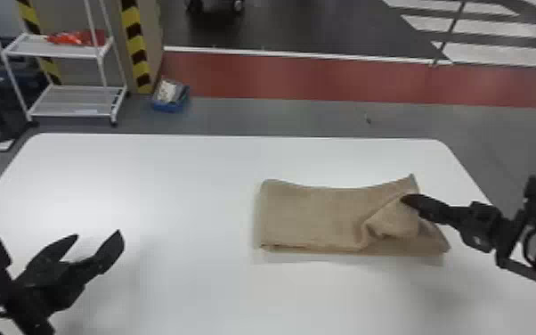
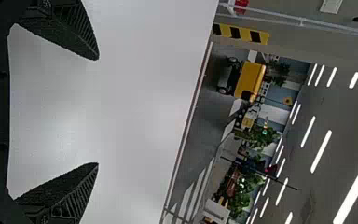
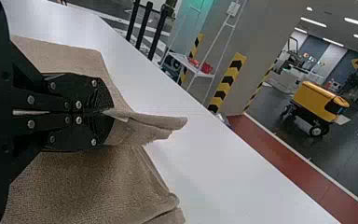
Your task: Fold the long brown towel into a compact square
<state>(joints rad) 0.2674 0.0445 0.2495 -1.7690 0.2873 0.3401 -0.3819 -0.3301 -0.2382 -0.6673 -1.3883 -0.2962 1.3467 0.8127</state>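
- Fingers on your right gripper [image 1: 406, 200] are closed on the brown towel [image 1: 311, 214], pinching it near its right end.
- Your right wrist view shows the same grip: the two fingertips meet, and a narrow tongue of cloth sticks out beyond them.
- Your left gripper [image 1: 98, 237] has its fingers spread wide, with nothing between them. It sits over the near left part of the white surface [image 1: 182, 187], well apart from the towel.
- In your left wrist view, the bare white surface shows between those two separated fingers.
- You have the towel on the right half of the surface, its long side running left to right. Its left part lies fairly flat, and layered edges show along the near side.
- At the right end, the cloth bunches into a raised diagonal fold [image 1: 391, 219] under and beside your right fingertips. One far corner points up just beyond them; another corner spreads out toward the near right.
- Your right arm comes in from the right edge of the head view, and your left arm from the lower left.
- Past the surface, you can see a white rack [image 1: 73, 111] with a red item [image 1: 78, 38] on its upper shelf, and a blue bin [image 1: 170, 96] on the floor beside it.
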